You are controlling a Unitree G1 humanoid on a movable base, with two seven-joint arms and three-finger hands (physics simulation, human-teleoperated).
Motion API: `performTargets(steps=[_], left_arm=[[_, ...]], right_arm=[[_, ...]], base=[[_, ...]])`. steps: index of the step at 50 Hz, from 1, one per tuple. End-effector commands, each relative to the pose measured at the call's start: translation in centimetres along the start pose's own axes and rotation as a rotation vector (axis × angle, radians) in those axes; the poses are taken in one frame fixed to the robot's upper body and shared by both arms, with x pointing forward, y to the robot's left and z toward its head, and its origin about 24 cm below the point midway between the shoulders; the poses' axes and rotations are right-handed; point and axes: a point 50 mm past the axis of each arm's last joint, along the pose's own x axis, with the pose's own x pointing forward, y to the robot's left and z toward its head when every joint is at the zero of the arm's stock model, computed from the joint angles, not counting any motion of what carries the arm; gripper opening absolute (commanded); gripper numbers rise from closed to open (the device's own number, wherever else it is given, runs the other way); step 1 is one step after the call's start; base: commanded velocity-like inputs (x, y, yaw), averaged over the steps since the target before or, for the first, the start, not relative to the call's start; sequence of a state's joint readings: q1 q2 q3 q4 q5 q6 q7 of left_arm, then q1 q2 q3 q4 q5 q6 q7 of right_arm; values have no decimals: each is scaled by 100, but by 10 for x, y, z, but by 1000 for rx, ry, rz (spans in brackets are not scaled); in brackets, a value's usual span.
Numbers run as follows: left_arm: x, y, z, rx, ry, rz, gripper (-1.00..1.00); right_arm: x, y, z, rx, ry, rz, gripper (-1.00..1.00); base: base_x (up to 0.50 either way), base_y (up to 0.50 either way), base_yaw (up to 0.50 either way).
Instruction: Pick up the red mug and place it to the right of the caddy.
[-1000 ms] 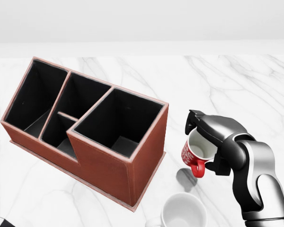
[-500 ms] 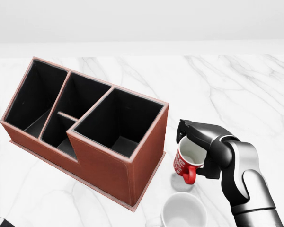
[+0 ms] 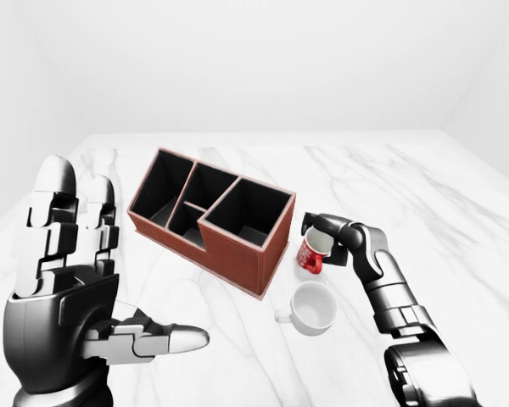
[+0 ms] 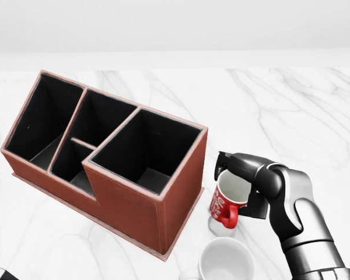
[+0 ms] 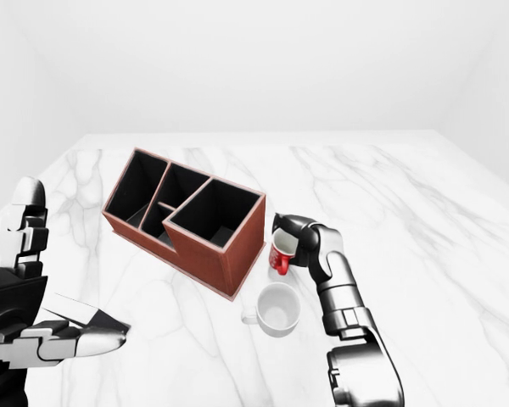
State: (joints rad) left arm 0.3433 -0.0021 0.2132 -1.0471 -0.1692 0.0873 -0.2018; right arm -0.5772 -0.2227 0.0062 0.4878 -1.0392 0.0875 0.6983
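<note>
The red mug (image 4: 223, 207) with white lettering is tilted just right of the brown caddy (image 4: 134, 211), very near the marble top with its shadow directly beneath. My right hand (image 4: 240, 185) is shut on it, fingers over the rim and the handle pointing down. The caddy has several black compartments and stands at an angle in the left half of the head view. In the left-eye view my left hand (image 3: 110, 271) is raised at the bottom left, open and holding nothing, far from the mug.
A white mug (image 4: 225, 262) stands right below the red mug at the head view's bottom edge, its handle pointing left. The white marble table (image 4: 291, 105) stretches up and to the right. A plain white wall lies beyond it.
My right hand has carried the red mug leftwards and down, from well right of the caddy to close beside its right wall and near the tabletop. The caddy and white mug have not moved.
</note>
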Motion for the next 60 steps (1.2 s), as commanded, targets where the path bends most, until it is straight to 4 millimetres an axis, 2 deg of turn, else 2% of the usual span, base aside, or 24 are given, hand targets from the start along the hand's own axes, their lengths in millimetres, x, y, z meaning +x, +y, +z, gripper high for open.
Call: performTargets(steps=[1,39,50,60], left_arm=[[0,-1,0,0,1,-2,100],[-1,0,0,-8,8,-5,100],[-2,1,-1,-12,14,-3,100],[-3,2,-1,-19,19,-2,100]], right_arm=[[5,-3,-9,-5,47,20,-100],[23,21,-15,43,81,30,-100],[27,20,-14,53,86,-14,-100],[28,6,-12,74,79,-78,-100]], base=[[0,0,0],[0,0,0],[0,0,0],[0,0,0]])
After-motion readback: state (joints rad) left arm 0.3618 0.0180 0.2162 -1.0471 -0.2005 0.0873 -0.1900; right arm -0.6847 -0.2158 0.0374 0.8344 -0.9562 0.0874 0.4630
